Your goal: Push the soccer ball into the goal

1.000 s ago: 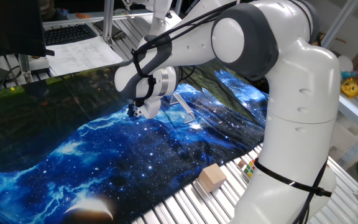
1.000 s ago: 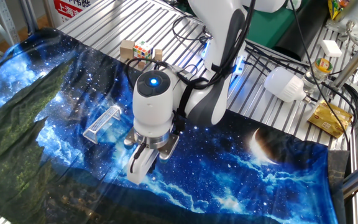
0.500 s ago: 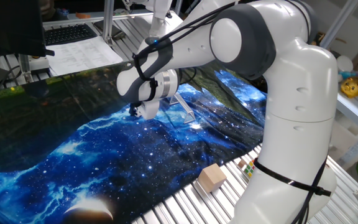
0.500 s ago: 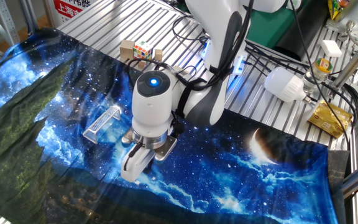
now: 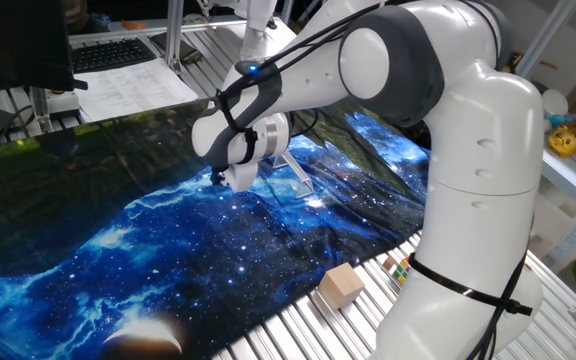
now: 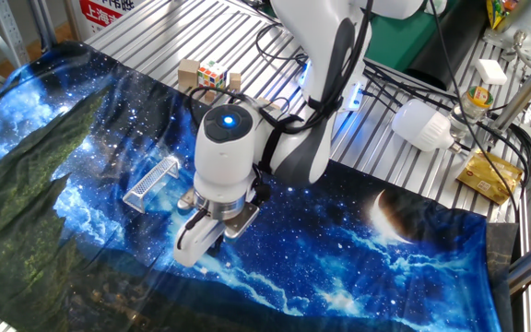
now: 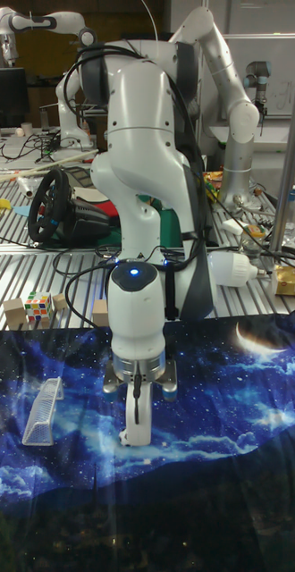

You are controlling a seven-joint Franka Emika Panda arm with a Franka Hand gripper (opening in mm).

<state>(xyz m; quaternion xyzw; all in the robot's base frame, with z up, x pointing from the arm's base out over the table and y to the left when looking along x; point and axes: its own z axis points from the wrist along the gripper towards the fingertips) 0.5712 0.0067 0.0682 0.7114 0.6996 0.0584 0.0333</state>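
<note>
The goal (image 6: 152, 182) is a small whitish-grey rod frame lying on the blue galaxy cloth; it also shows as the goal (image 5: 295, 170) and the goal (image 7: 44, 410). My gripper (image 6: 186, 255) points down at the cloth, a little in front of and to the right of the goal in the other fixed view. Its white fingers (image 7: 135, 413) stand pressed together, shut, with the tips at or just above the cloth. In one fixed view the gripper (image 5: 230, 181) hangs just left of the goal. The soccer ball shows partly beside the gripper's tip.
A tan wooden block (image 5: 340, 284) lies on the metal slats at the cloth's edge. A multicoloured puzzle cube (image 6: 212, 75) sits between two wooden blocks (image 6: 188, 72) behind the cloth. The arm's white base (image 5: 478, 230) stands at the right.
The shut gripper has slid a short way over the cloth, leftward in the other fixed view, ending nearer the goal's side. The goal has not moved.
</note>
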